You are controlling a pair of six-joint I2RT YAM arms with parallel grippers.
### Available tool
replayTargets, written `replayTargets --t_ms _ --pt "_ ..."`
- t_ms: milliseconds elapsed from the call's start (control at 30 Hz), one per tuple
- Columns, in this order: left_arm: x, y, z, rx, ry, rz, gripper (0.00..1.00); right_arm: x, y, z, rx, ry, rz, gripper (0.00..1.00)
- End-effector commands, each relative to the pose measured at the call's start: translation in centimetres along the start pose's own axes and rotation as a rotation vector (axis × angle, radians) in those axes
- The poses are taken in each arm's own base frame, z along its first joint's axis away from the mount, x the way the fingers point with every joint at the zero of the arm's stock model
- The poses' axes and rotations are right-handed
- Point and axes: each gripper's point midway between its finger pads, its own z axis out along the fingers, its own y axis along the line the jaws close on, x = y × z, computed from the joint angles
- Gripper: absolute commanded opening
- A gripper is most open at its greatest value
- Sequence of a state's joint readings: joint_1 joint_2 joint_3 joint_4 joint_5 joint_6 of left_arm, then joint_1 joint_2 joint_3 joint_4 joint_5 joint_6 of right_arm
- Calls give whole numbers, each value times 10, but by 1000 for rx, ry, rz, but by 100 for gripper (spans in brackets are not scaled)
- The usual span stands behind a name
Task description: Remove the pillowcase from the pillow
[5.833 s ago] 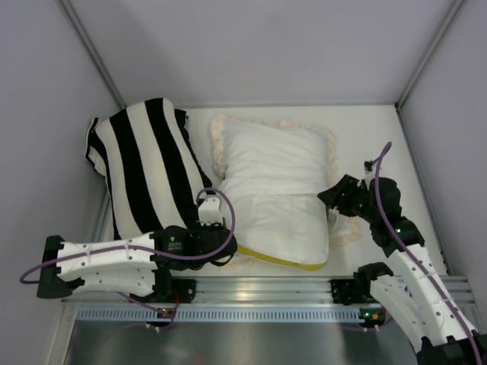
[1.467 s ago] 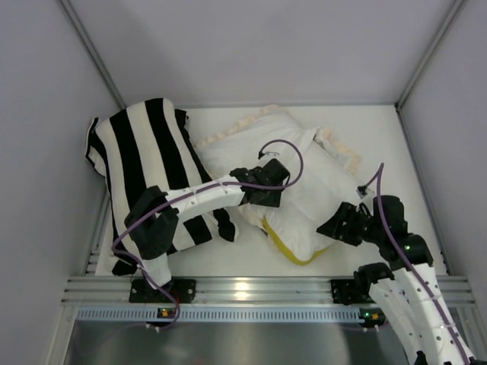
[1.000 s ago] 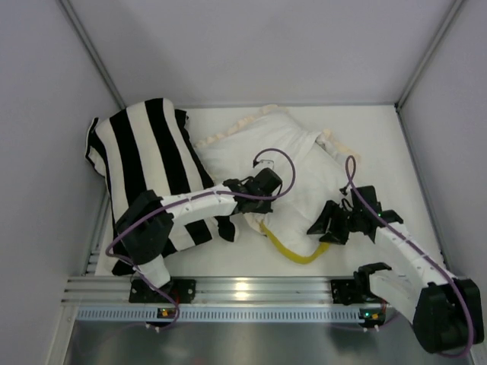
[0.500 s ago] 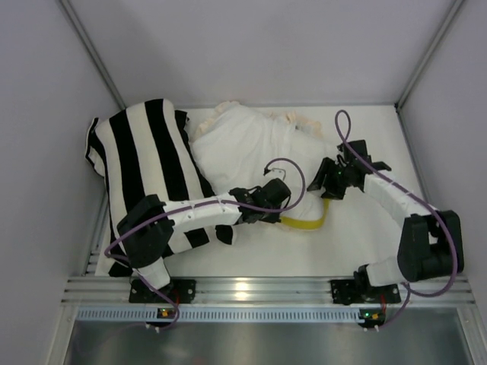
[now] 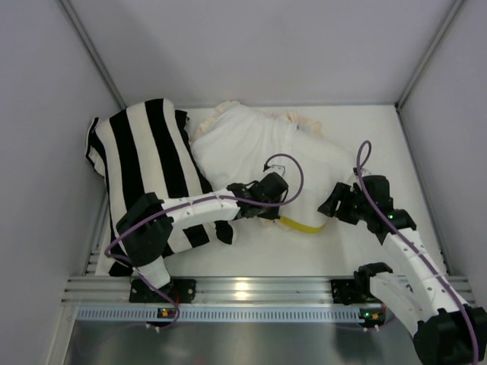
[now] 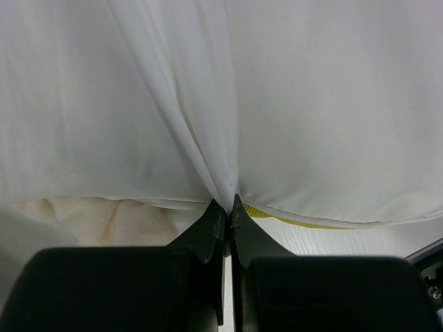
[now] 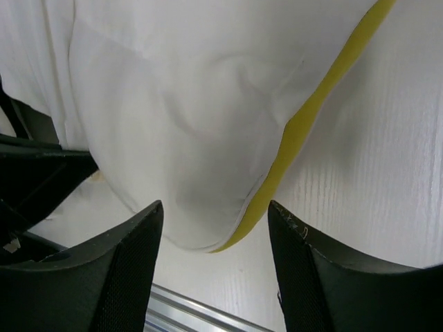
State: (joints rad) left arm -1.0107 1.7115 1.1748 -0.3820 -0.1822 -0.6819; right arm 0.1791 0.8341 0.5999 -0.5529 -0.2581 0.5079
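Recording surfaces first. The pillow is plump, with a smooth white shell and a bright yellow band along its near seam. It lies mid-table, near the arms. The pillowcase shows its cream-white face, limp and creased. It covers the far part of the pillow, and its ruffled cream frill runs along the back edge. A black-and-white striped cushion lies against the case on the left. The table is white with a fine ribbed texture.

Left gripper: fingers pressed together, pinching a thin fold of smooth white fabric that fans upward in soft pleats. The cloth runs down to the yellow band, so it is probably the pillow's own shell. The wrist view is too close to rule out the case. Nubbly cream frill shows under the fold on the left.

Right gripper: fingers spread wide. The rounded corner of the pillow and its yellow band sit between them. Nothing is gripped, and contact cannot be judged. In the top view this gripper is at the pillow's right end.
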Motion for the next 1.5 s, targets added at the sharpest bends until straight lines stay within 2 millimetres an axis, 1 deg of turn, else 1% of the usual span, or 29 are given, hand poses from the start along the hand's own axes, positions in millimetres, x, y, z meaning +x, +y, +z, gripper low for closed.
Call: replayTargets --t_ms 0,67,133,200,233,267,300,333,400,467,500,533,567,667,700,800,867,1000,1033,1133,1167,1233,1267,1333,1367,1433,1467 --pt "-12 -12 -7 48 -15 4 0 7 12 -6 -92 -13 -22 60" --pt "-10 -9 -8 45 -13 0 0 7 14 -6 -100 -8 -13 61" --pt "-9 -10 -10 48 -11 -3 0 9 14 0 -99 14 8 61" --pt "-9 -10 -12 53 -14 -10 0 16 13 10 -104 67 35 62" --pt "-9 -9 -13 54 -15 -12 0 17 14 13 -110 79 56 61" --pt "-9 -9 -16 55 -17 -11 0 20 14 17 -108 99 71 61" --pt "-10 -9 -17 57 -21 -13 0 30 11 23 -106 146 91 61" --pt "-10 -8 -18 53 -26 -13 0 30 11 27 -114 149 95 61" --pt "-10 -5 -21 49 -34 -11 0 40 4 33 -96 179 117 61" --pt "-10 -2 -23 41 -38 -12 0 39 3 38 -102 155 121 61" --pt "-10 -1 -24 41 -37 -13 0 44 -2 41 -91 156 132 61" --pt "-11 -1 -25 42 -38 -15 0 39 -1 47 -108 129 139 61" --pt "-11 -2 -26 46 -39 -17 0 44 -3 50 -113 131 144 61" --pt "-12 -5 -27 53 -37 -16 0 48 -1 61 -140 148 172 61" --pt "-12 -5 -27 53 -35 -16 0 44 6 65 -177 135 161 61" --pt "-14 -3 -29 45 -41 -15 0 43 12 75 -189 161 169 61" --pt "-15 -3 -32 46 -45 -15 0 45 10 82 -170 184 171 55" --pt "-14 -1 -35 38 -45 -20 0 44 9 86 -156 188 177 13" --pt "-14 1 -35 31 -46 -21 0 37 14 86 -176 157 174 1" --pt "-13 6 -36 9 -45 -20 0 29 18 77 -187 114 162 0" --pt "-14 6 -37 8 -47 -19 0 22 22 71 -195 85 150 0" --pt "-16 7 -38 3 -51 -20 0 10 22 62 -168 40 137 0" --pt "-17 7 -38 0 -53 -18 0 3 27 50 -171 9 128 0" --pt "-22 7 -40 -4 -64 -17 0 -8 29 37 -158 -50 115 0" --pt "-23 10 -40 -20 -65 -12 0 -17 36 19 -169 -92 106 0" --pt "-28 13 -39 -36 -72 -11 0 -29 38 1 -152 -158 98 0" --pt "-29 14 -39 -43 -75 -11 0 -37 45 -16 -172 -212 82 0"
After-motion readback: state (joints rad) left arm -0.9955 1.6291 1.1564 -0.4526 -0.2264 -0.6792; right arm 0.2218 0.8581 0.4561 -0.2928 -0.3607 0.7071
